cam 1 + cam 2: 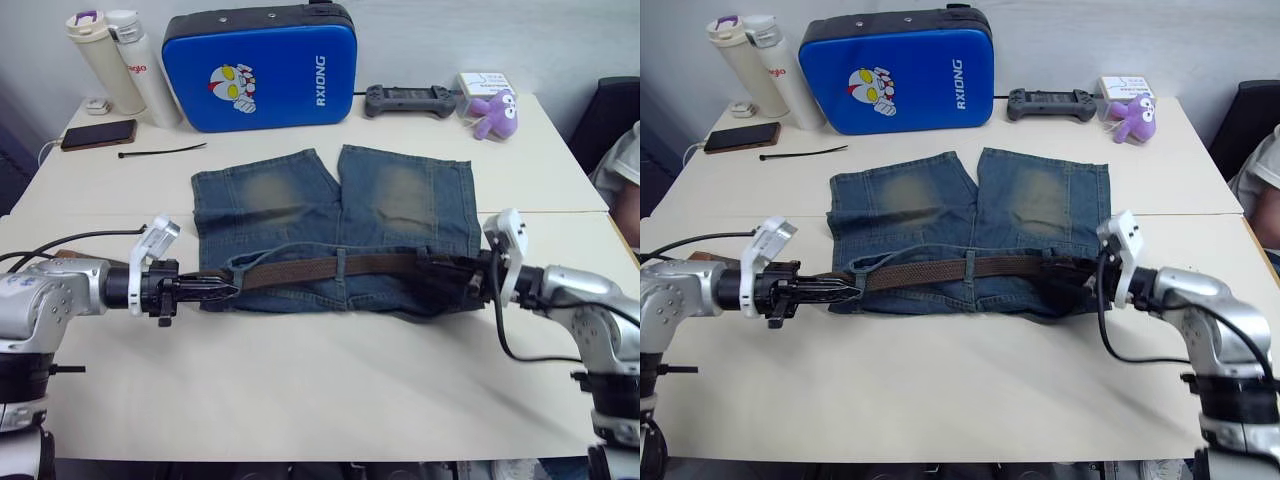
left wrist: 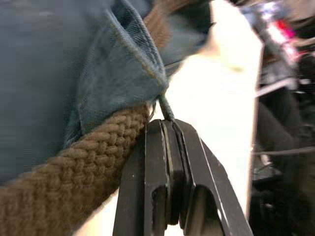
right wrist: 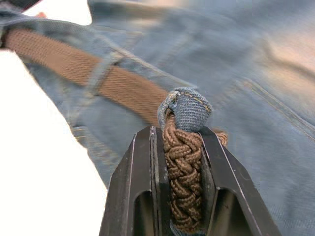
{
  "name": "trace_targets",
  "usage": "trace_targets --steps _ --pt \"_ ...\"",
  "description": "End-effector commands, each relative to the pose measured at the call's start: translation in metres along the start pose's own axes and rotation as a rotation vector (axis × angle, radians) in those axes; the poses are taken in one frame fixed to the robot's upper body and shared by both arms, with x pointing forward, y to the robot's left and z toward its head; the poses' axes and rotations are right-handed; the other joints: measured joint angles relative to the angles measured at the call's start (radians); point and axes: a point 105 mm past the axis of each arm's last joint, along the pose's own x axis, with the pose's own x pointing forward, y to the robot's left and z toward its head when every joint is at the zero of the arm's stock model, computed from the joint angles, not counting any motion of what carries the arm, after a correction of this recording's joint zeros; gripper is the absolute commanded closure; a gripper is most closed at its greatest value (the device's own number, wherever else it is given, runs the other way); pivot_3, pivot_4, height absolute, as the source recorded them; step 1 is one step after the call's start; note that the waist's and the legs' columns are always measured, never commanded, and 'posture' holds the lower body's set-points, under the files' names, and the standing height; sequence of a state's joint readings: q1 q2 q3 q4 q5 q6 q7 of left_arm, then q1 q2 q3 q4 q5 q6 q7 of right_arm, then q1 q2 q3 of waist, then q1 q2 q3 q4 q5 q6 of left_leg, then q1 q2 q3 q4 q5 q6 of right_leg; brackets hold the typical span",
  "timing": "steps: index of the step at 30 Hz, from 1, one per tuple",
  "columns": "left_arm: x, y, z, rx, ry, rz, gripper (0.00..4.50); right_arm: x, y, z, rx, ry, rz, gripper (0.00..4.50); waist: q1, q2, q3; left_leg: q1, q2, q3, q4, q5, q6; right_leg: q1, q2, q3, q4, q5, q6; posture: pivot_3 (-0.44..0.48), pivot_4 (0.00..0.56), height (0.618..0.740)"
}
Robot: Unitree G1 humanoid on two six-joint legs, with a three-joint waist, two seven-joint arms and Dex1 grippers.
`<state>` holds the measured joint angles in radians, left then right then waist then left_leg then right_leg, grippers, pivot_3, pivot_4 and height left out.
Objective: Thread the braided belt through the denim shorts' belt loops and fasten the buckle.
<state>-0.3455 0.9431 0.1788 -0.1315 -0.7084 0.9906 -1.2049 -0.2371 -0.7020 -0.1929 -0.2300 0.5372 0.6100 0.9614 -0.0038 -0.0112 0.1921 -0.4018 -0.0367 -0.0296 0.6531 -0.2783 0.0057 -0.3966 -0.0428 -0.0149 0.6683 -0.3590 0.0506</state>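
Faded blue denim shorts (image 1: 335, 225) lie partly on the pale desk (image 1: 330, 390), waistband held up off it toward the robot, legs pointing at the blue padded case (image 1: 258, 66) at the desk's far edge. The dark brown braided belt (image 1: 330, 268) runs along the waistband, passing under a narrow denim belt loop (image 1: 341, 264) near the shorts' middle.

Left pincer (image 1: 225, 290): at the shorts' left waistband corner, fingers pressed together on a thin fold of denim edge, the belt touching just beside them (left wrist view).

Right pincer (image 3: 183, 162): at the shorts' right waistband end, pinching the braided belt between both fingers, a denim loop (image 3: 189, 109) wrapped around the strap just ahead of the fingertips.

Buckle: cannot tell where.
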Motion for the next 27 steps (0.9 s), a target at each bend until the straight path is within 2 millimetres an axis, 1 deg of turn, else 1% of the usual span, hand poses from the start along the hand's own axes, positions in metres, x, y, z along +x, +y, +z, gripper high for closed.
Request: trace_targets --steps 1,2,4,6,8,9,10,11,13,15,17,18,20,21,22,23,24,25,26,27 --pt "-0.001 -0.011 -0.012 0.157 0.048 -0.022 4.50 -0.013 0.009 -0.005 -0.332 -0.054 -0.095 4.15 0.002 0.000 0.000 0.001 0.000 0.000 0.000 0.000 0.000 0.001 0.000 0.000 -0.002 0.000 0.000 0.000 0.150 0.740" --pt "0.000 -0.014 -0.019 0.175 0.065 -0.036 4.50 -0.017 0.014 -0.012 -0.402 -0.048 -0.098 4.15 0.002 0.000 0.000 0.005 0.000 0.001 -0.003 -0.001 0.001 0.004 0.000 0.001 -0.004 0.000 0.000 0.000 0.150 0.740" --pt "0.001 -0.023 -0.039 0.241 0.144 -0.080 4.50 -0.032 0.027 -0.039 -0.625 0.011 -0.053 4.15 0.002 0.000 0.000 0.006 0.000 0.002 -0.005 -0.001 0.001 0.005 0.000 0.002 -0.005 0.000 0.000 0.000 0.150 0.740" --pt "-0.001 -0.028 -0.061 0.299 0.249 -0.108 4.50 -0.046 0.036 -0.059 -0.746 0.033 -0.013 4.15 0.002 0.000 0.000 0.006 0.000 0.003 -0.006 -0.001 0.001 0.005 0.001 0.002 -0.006 0.000 0.000 0.000 0.150 0.740" --pt "-0.002 -0.031 -0.074 0.377 0.310 -0.125 4.50 -0.059 0.044 -0.078 -0.840 0.049 0.034 4.15 0.001 0.000 0.000 0.009 0.000 0.005 -0.006 -0.002 0.002 0.007 0.001 0.004 -0.006 0.000 0.001 0.000 0.150 0.740" --pt "-0.003 -0.033 -0.079 0.403 0.333 -0.137 4.50 -0.066 0.047 -0.086 -0.880 0.051 0.044 4.15 0.001 0.000 0.000 0.015 0.000 0.008 -0.006 -0.002 0.003 0.012 0.001 0.006 -0.007 0.000 0.001 0.000 0.150 0.740" --pt "-0.004 -0.033 -0.083 0.424 0.350 -0.143 4.50 -0.071 0.049 -0.091 -0.911 0.047 0.058 4.15 0.000 -0.001 0.000 0.020 0.001 0.008 -0.007 -0.006 0.010 0.017 0.001 0.006 -0.009 0.000 0.001 0.000 0.150 0.740" --pt "-0.005 -0.033 -0.086 0.437 0.358 -0.144 4.50 -0.075 0.053 -0.096 -0.949 0.047 0.087 4.15 0.000 -0.001 0.000 0.027 0.001 0.008 -0.008 -0.008 0.010 0.025 0.001 0.006 -0.011 0.000 0.001 0.000 0.150 0.740" --pt "-0.008 -0.032 -0.091 0.433 0.366 -0.132 4.50 -0.085 0.062 -0.105 -1.018 0.040 0.151 4.15 0.000 -0.001 0.000 0.034 0.002 0.008 -0.008 -0.013 0.011 0.032 0.001 0.007 -0.012 -0.001 0.001 0.000 0.150 0.740" --pt "-0.014 -0.029 -0.100 0.447 0.411 -0.082 4.50 -0.096 0.069 -0.116 -1.043 0.046 0.202 4.15 -0.001 -0.001 0.000 0.035 0.002 0.009 -0.008 -0.014 0.011 0.033 0.001 0.007 -0.013 -0.002 0.001 0.000 0.150 0.740" --pt "-0.019 -0.034 -0.111 0.435 0.467 -0.102 4.50 -0.106 0.074 -0.125 -1.066 0.050 0.240 4.15 -0.002 -0.001 -0.001 0.035 0.003 0.009 -0.008 -0.014 0.012 0.032 0.001 0.007 -0.013 -0.003 0.001 0.000 0.150 0.740" --pt "-0.021 -0.035 -0.114 0.425 0.488 -0.105 4.50 -0.109 0.077 -0.128 -1.076 0.051 0.260 4.15 -0.001 -0.001 -0.001 0.035 0.004 0.009 -0.008 -0.015 0.011 0.033 0.002 0.007 -0.013 -0.003 0.001 0.000 0.150 0.740" --pt "-0.023 -0.031 -0.119 0.457 0.509 -0.069 4.50 -0.113 0.082 -0.134 -1.074 0.053 0.314 4.15 -0.001 -0.001 -0.001 0.035 0.004 0.009 -0.007 -0.016 0.011 0.033 0.003 0.007 -0.013 -0.004 0.000 0.000 0.150 0.740" --pt "-0.024 -0.034 -0.122 0.420 0.508 -0.089 4.50 -0.113 0.083 -0.133 -1.085 0.043 0.330 4.15 -0.001 -0.001 -0.001 0.035 0.004 0.009 -0.007 -0.016 0.011 0.034 0.003 0.007 -0.013 -0.004 0.001 0.000 0.150 0.740" --pt "-0.025 -0.036 -0.125 0.393 0.507 -0.102 4.50 -0.113 0.083 -0.132 -1.094 0.033 0.336 3.65 -0.001 -0.002 -0.001 0.036 0.004 0.009 -0.007 -0.016 0.011 0.035 0.003 0.007 -0.013 -0.004 0.001 0.000 0.150 0.740" --pt "-0.026 -0.037 -0.127 0.357 0.515 -0.099 3.94 -0.113 0.082 -0.130 -1.094 0.030 0.341 3.06 -0.001 -0.002 -0.001 0.038 0.005 0.009 -0.007 -0.016 0.011 0.036 0.003 0.007 -0.013 -0.004 0.000 0.000 0.150 0.740" --pt "-0.028 -0.039 -0.130 0.304 0.528 -0.107 3.79 -0.113 0.081 -0.129 -1.097 0.027 0.343 2.92 -0.001 -0.002 -0.001 0.039 0.005 0.009 -0.007 -0.016 0.012 0.036 0.003 0.007 -0.013 -0.004 0.000 0.000 0.150 0.740" --pt "-0.030 -0.040 -0.131 0.273 0.539 -0.108 3.56 -0.113 0.080 -0.128 -1.096 0.027 0.344 2.49 -0.002 -0.002 -0.001 0.040 0.005 0.009 -0.007 -0.016 0.012 0.037 0.003 0.007 -0.013 -0.004 0.000 0.000 0.150 0.740" --pt "-0.031 -0.041 -0.131 0.248 0.539 -0.113 3.17 -0.113 0.079 -0.127 -1.098 0.027 0.346 2.09 -0.002 -0.002 -0.001 0.041 0.005 0.010 -0.007 -0.016 0.011 0.038 0.003 0.008 -0.013 -0.004 0.000 0.000 0.150 0.740" --pt "-0.033 -0.044 -0.131 0.212 0.540 -0.127 2.71 -0.113 0.077 -0.125 -1.105 0.028 0.350 1.58 -0.002 -0.003 -0.001 0.043 0.005 0.010 -0.008 -0.016 0.011 0.040 0.003 0.008 -0.014 -0.004 0.000 0.000 0.150 0.740"
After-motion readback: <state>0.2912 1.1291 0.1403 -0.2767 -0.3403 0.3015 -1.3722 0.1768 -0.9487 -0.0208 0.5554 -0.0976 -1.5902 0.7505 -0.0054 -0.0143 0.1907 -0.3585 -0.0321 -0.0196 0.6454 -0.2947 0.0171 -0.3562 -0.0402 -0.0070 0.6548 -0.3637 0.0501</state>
